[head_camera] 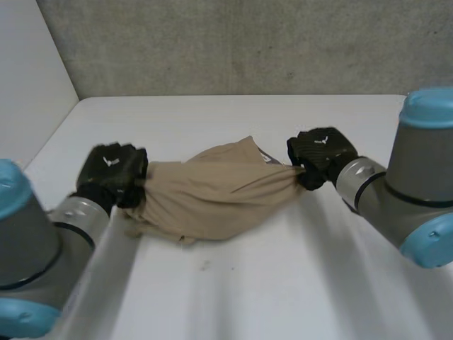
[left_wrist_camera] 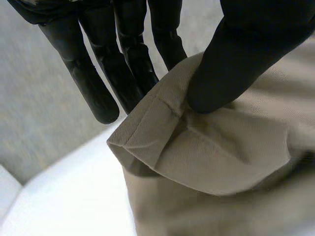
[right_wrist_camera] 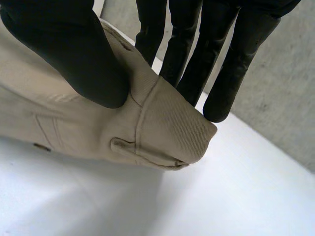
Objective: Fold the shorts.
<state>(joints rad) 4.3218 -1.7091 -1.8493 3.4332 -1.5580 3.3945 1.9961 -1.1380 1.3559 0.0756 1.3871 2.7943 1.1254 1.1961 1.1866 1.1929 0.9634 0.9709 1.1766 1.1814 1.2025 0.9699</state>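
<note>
Shorts [head_camera: 212, 191] of tan cloth stretch in a bunched band between the two hands over the middle of the white table [head_camera: 283, 283] in the head view. The left hand [head_camera: 113, 170] grips one end and the right hand [head_camera: 318, 156] the other, where the cloth draws to a narrow point. The lower folds sag toward the tabletop; whether they touch it I cannot tell. A grey wall [head_camera: 248, 42] stands behind the table.

In the left wrist view, the left hand [left_wrist_camera: 236, 64] pinches a hemmed corner of the shorts [left_wrist_camera: 206, 157]. The thumb presses down on the outside of the cloth, and the fingers [left_wrist_camera: 98, 83] lie straight behind the hem. The stitched hem folds over just past the thumb, and the table [left_wrist_camera: 64, 206] shows beneath it.

In the right wrist view, the right hand [right_wrist_camera: 83, 64] pinches the shorts [right_wrist_camera: 162, 128] at a thick seamed edge that carries a belt loop [right_wrist_camera: 147, 152]. Its thumb bears on the near face of the cloth, with the straight fingers [right_wrist_camera: 221, 64] behind it. The pinched edge hangs above the table [right_wrist_camera: 221, 196].
</note>
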